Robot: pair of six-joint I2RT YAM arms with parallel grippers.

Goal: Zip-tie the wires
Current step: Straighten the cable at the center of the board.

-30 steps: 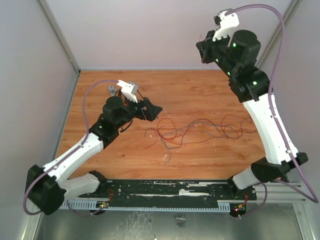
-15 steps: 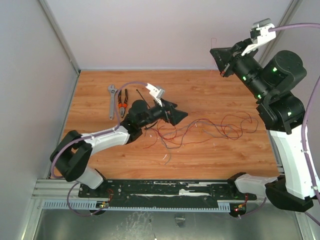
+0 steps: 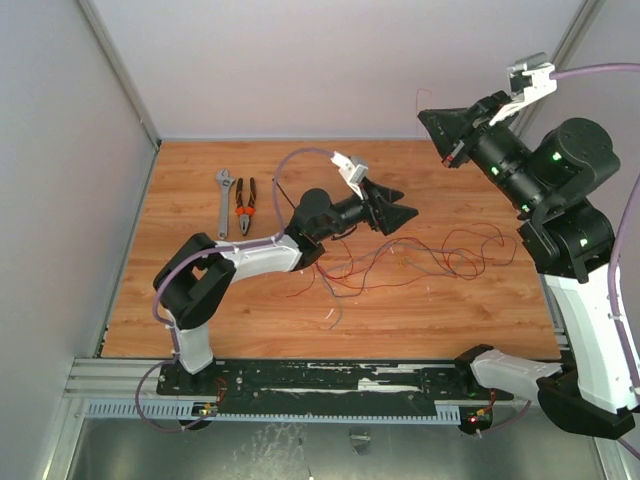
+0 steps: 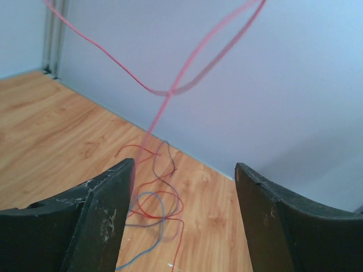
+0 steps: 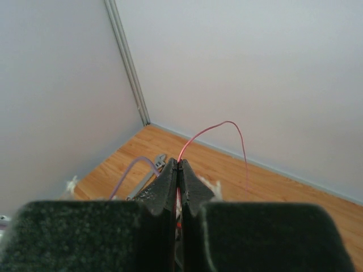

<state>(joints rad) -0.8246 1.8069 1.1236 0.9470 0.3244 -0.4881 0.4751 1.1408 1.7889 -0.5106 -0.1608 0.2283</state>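
The wires (image 3: pixel 400 262) lie as a loose red and blue tangle on the wooden table. My right gripper (image 3: pixel 433 128) is raised high at the back right, shut on one thin red wire (image 5: pixel 211 129) that curls out past its tips (image 5: pixel 178 164). In the left wrist view that lifted strand (image 4: pixel 164 105) loops through the air and runs down close by my left finger (image 4: pixel 105 218). My left gripper (image 3: pixel 396 210) hovers over the tangle's upper edge, open, with more wires (image 4: pixel 152 199) on the table beyond the gap (image 4: pixel 184 168). I cannot make out the zip tie.
A grey wrench (image 3: pixel 224 200) and orange-handled pliers (image 3: pixel 245 206) lie at the table's back left. Pale walls close in the back and both sides. A black rail (image 3: pixel 340 380) runs along the near edge. The left arm's lavender cable (image 3: pixel 290 165) arcs over the table.
My left arm has stretched rightward, from beside the tools to over the wires. My right arm has swung to the right with its gripper still raised and shut.
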